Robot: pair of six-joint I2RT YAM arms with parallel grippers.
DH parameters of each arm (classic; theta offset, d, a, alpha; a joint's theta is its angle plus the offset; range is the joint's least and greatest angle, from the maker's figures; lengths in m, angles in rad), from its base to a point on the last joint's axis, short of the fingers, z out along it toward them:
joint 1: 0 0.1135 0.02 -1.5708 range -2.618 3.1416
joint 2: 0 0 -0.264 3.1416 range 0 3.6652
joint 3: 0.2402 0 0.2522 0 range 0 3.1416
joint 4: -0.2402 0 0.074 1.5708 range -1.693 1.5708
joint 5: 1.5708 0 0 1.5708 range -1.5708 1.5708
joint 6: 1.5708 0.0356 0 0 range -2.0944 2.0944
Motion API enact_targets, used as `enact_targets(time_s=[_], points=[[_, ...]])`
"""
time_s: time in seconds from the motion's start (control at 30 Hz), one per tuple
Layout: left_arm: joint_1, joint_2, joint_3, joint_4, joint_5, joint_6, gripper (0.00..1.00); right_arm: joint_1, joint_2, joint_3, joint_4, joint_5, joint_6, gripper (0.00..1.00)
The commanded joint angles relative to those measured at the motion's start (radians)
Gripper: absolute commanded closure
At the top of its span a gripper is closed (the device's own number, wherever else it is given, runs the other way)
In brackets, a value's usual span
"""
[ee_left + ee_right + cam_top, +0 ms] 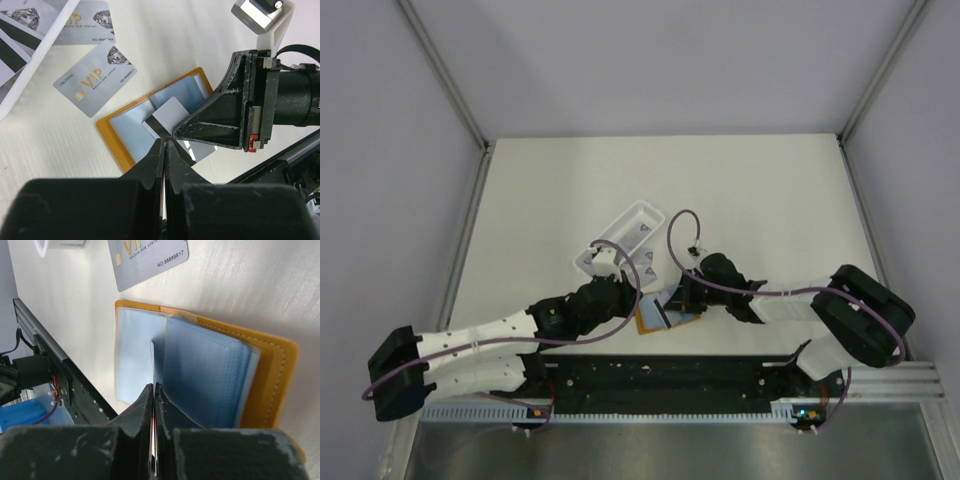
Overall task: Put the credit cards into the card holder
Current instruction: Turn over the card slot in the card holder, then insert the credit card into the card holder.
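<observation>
A white table top (750,190) fills the middle of the top view, evenly lit, with only soft shadows. Pale lilac-grey wall panels (650,60) close it in at the back and both sides. Aluminium frame posts (442,72) slant in from the upper corners. Along the lower edge run a white comb-toothed cable duct (650,411) and a grey metal sheet (660,452).

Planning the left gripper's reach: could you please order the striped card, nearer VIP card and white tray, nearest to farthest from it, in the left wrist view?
1. striped card, at the left gripper fingertips.
2. nearer VIP card, up and left.
3. white tray, far upper left.
</observation>
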Motion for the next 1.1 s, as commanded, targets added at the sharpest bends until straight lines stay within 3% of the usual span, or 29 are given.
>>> enact_targets(time_s=[0.0,0.47,1.07], points=[[0.003,0.044,-0.004,0.043,0.016,0.013,1.00,0.017,0.019,0.039,0.064,0.023,0.008,1.00],[0.003,0.297,-0.065,0.193,0.093,-0.027,1.00,0.019,-0.028,0.011,0.038,0.057,-0.011,1.00],[0.003,0.323,-0.133,0.219,0.105,-0.059,1.00,0.019,-0.088,-0.047,0.073,0.146,-0.003,1.00]])
